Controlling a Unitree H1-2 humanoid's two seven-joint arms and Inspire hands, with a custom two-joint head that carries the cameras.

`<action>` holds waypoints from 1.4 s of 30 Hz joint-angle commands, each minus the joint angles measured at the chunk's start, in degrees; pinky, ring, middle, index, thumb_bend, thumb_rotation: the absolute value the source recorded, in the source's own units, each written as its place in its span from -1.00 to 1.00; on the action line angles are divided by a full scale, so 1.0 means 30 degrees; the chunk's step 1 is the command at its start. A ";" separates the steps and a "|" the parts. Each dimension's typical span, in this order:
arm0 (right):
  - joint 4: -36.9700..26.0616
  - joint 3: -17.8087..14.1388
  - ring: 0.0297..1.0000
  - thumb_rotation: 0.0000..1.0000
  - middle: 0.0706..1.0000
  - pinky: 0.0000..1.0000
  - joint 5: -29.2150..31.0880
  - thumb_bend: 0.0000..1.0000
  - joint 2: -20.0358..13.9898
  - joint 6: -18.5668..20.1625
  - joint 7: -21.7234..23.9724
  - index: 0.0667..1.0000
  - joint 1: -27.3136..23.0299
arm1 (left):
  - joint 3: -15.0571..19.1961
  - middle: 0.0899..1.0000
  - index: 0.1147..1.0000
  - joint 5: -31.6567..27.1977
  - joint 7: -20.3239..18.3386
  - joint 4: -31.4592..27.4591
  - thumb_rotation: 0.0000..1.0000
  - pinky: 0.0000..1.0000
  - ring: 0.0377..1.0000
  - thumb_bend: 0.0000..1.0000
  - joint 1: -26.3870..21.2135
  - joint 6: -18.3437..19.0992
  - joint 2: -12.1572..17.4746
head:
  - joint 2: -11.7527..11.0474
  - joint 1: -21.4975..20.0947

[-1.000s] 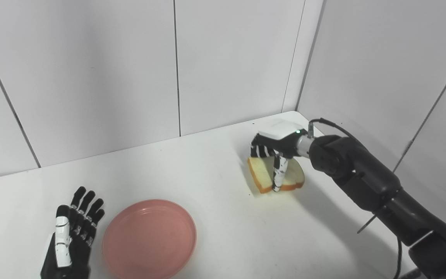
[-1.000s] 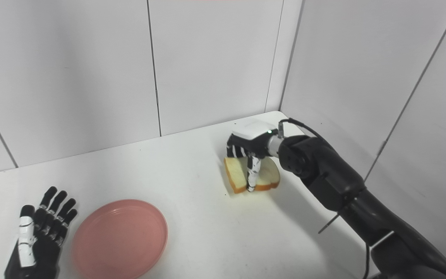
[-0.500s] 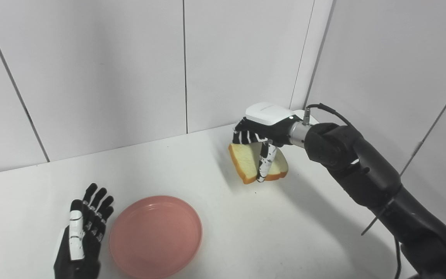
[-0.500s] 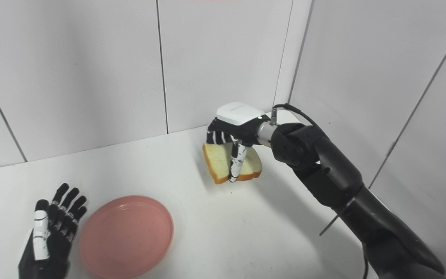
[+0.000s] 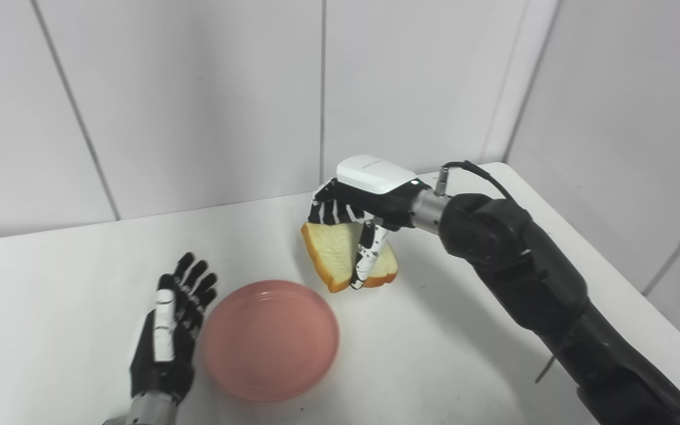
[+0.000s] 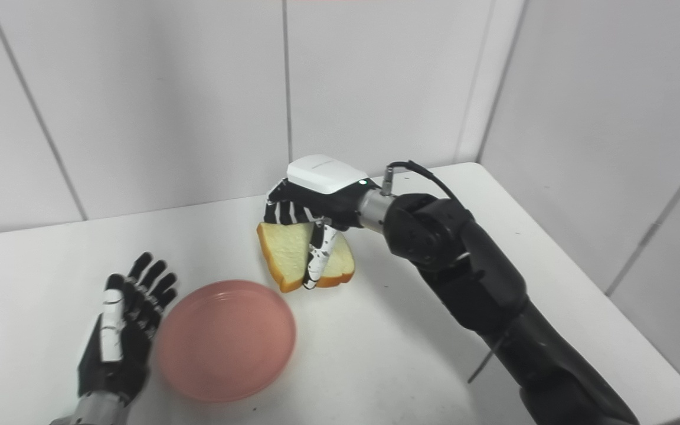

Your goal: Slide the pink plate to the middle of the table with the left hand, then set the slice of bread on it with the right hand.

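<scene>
In the left eye view there is one pink plate (image 5: 270,340), one slice of bread (image 5: 340,257) and two hands. The right hand (image 5: 369,198) clasps the slice, tilted, clear of the white table (image 5: 446,354), beyond the plate's far right rim.

In the right eye view the left hand (image 6: 120,336) is raised, fingers spread and holding nothing, just beside the plate. White panelled walls (image 6: 157,100) enclose the table.
</scene>
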 commanded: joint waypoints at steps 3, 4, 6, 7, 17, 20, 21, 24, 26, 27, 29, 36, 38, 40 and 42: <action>-0.1084 0.0194 -0.24 -1.00 -0.09 -0.29 0.0351 0.03 0.0604 -0.0137 -0.0180 -0.01 -0.1132 | -0.0068 0.85 0.79 -0.0009 0.0143 -0.0715 0.90 0.86 0.81 0.36 -0.0507 -0.0217 -0.0445 | 0.0143 0.0900; -0.1204 0.0338 -0.24 -1.00 -0.09 -0.30 0.0295 0.03 0.0770 -0.0048 -0.0096 0.00 -0.1203 | -0.0074 0.85 0.79 0.0007 0.0192 -0.0717 0.90 0.86 0.81 0.36 -0.0523 -0.0213 -0.0488 | 0.0196 0.1340; -0.1289 0.0562 -0.26 -1.00 -0.11 -0.33 0.0364 0.02 0.1061 -0.0013 -0.0018 0.01 -0.1343 | -0.0068 0.85 0.78 0.0049 0.0328 -0.0724 0.89 0.86 0.81 0.36 -0.0562 -0.0202 -0.0609 | 0.0239 0.1816; -0.1291 0.0613 -0.27 -1.00 -0.12 -0.34 0.0426 0.02 0.1129 -0.0044 -0.0009 0.02 -0.1381 | -0.0071 0.85 0.78 0.0077 0.0382 -0.0731 0.89 0.87 0.82 0.36 -0.0572 -0.0190 -0.0660 | 0.0239 0.1816; -0.0835 0.2194 -0.23 -1.00 -0.10 -0.28 -0.0008 0.03 0.2152 -0.0701 0.0357 -0.01 -0.2265 | -0.0286 0.86 0.78 0.0588 0.0770 -0.0234 0.93 0.89 0.83 0.36 -0.0877 -0.0903 -0.1272 | 0.0364 0.4925; -0.0513 0.2508 -0.21 -1.00 -0.12 -0.25 0.0161 0.03 0.2381 -0.0971 0.0310 -0.01 -0.2340 | -0.0385 0.87 0.79 0.0682 0.0803 -0.0078 0.94 0.90 0.84 0.36 -0.0931 -0.1020 -0.1377 | 0.0380 0.5702; -0.0357 0.2569 -0.21 -1.00 -0.11 -0.25 0.0326 0.03 0.2468 -0.1120 0.0267 -0.01 -0.2355 | -0.0413 0.89 0.80 0.0705 0.0783 0.0004 0.94 0.92 0.86 0.37 -0.0963 -0.1093 -0.1403 | 0.0387 0.5764; 0.0103 0.2754 -0.22 -1.00 -0.10 -0.27 0.0412 0.03 0.2698 -0.1463 0.0227 -0.01 -0.2374 | -0.0443 0.91 0.80 0.0855 0.0899 0.0277 0.94 0.93 0.88 0.37 -0.1079 -0.1281 -0.1592 | 0.0455 0.6613; 0.0461 0.2898 -0.23 -1.00 -0.09 -0.28 0.0508 0.03 0.2811 -0.1885 0.0161 0.00 -0.2371 | -0.0427 0.92 0.82 0.1070 0.1170 0.0615 0.91 0.93 0.89 0.38 -0.1158 -0.1811 -0.1799 | 0.0468 0.6959; 0.0572 0.2958 -0.24 -1.00 -0.09 -0.30 0.0483 0.03 0.2830 -0.2002 0.0152 0.00 -0.2371 | -0.0429 0.93 0.84 0.1199 0.1329 0.0774 0.90 0.92 0.89 0.38 -0.1196 -0.2091 -0.1891 | 0.0497 0.7081; 0.0698 0.2999 -0.25 -1.00 -0.09 -0.33 0.0372 0.03 0.2799 -0.2171 0.0129 0.00 -0.2334 | -0.0476 0.94 0.85 0.1385 0.1567 0.0962 0.89 0.92 0.89 0.38 -0.1258 -0.2387 -0.2029 | 0.0541 0.7329; 0.1296 0.3493 -0.23 -1.00 -0.09 -0.33 -0.0217 0.03 0.2804 -0.3212 0.0194 -0.03 -0.2221 | -0.0756 0.95 0.87 0.1999 0.2506 0.1082 0.94 0.94 0.90 0.42 -0.1426 -0.2462 -0.2215 | 0.0709 0.7545; 0.1490 0.3619 -0.23 -1.00 -0.08 -0.34 -0.0396 0.03 0.2813 -0.3358 0.0154 -0.03 -0.2095 | -0.0807 0.94 0.87 0.2167 0.2758 0.0953 0.95 0.94 0.90 0.41 -0.1445 -0.2354 -0.2230 | 0.0753 0.7578; 0.1493 0.3651 -0.23 -1.00 -0.07 -0.34 -0.0459 0.03 0.2789 -0.3228 0.0269 -0.04 -0.1952 | -0.0815 0.94 0.87 0.2199 0.2875 0.0898 0.96 0.94 0.91 0.39 -0.1470 -0.2392 -0.2221 | 0.0781 0.7593; 0.1573 0.3642 -0.23 -1.00 -0.07 -0.35 -0.0374 0.03 0.2779 -0.3202 0.0307 -0.04 -0.1828 | -0.0786 0.94 0.87 0.2162 0.2918 0.0854 0.96 0.94 0.91 0.39 -0.1525 -0.2461 -0.2186 | 0.0790 0.7585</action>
